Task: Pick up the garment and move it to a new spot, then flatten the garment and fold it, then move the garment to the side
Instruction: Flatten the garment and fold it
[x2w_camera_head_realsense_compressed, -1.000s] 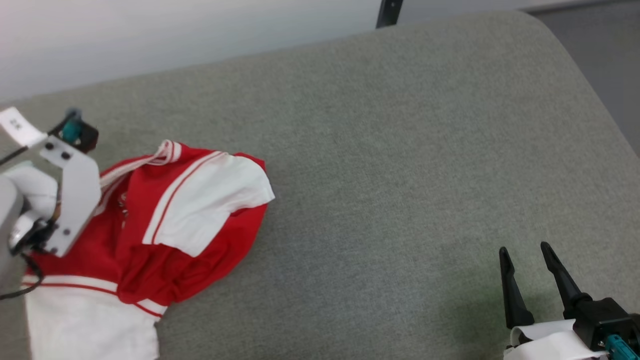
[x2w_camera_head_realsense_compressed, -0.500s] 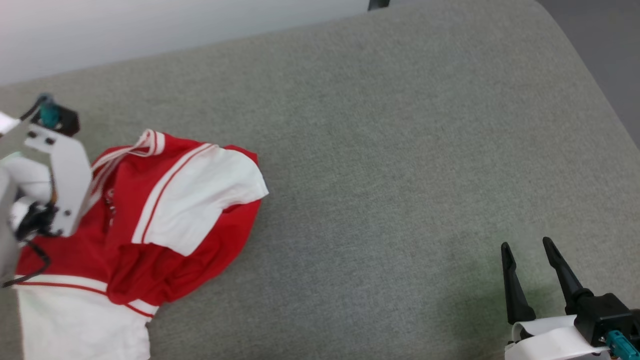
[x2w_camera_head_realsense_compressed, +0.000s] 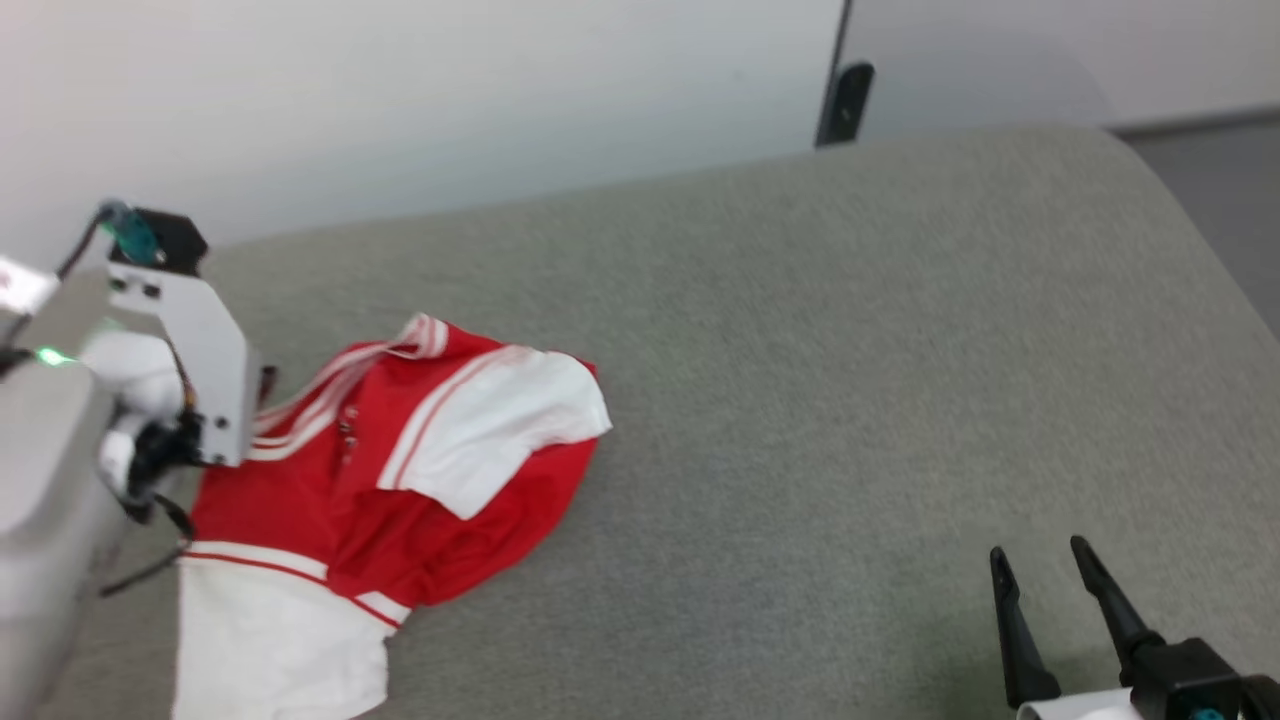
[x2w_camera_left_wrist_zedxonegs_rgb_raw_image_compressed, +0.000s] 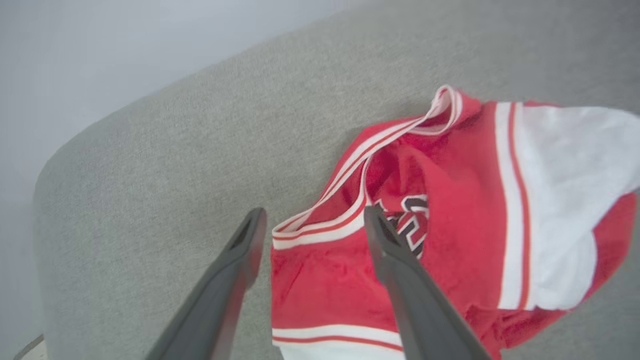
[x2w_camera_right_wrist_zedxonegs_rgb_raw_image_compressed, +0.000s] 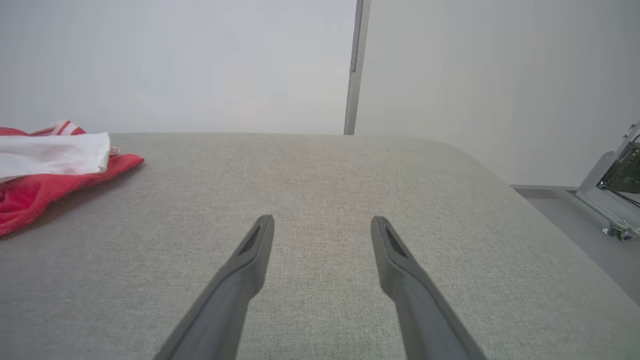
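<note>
- Head view: the soft red shirt with white sleeves and red-and-white striped trim (x2w_camera_head_realsense_compressed: 400, 470) lies crumpled at the left of the grey fabric-covered worktop (x2w_camera_head_realsense_compressed: 800, 350). One white sleeve is flopped over the red body. The right pincer (x2w_camera_head_realsense_compressed: 1040, 560) sits low at the right with its dark fingers spread, holding nothing, well apart from the shirt.
- Left wrist view: the left pincer (x2w_camera_left_wrist_zedxonegs_rgb_raw_image_compressed: 314, 220) gapes wide above the striped neckline (x2w_camera_left_wrist_zedxonegs_rgb_raw_image_compressed: 325, 227), one finger over bare worktop, the other by the black-and-white lettering (x2w_camera_left_wrist_zedxonegs_rgb_raw_image_compressed: 412, 225). Nothing is gripped.
- Right wrist view: wide fingers hover over bare worktop, with the shirt off at the left edge.
- My worry: closing here could nip only the trim, or several bunched layers, so the shirt would drag into a tighter heap rather than spread flat.
</note>
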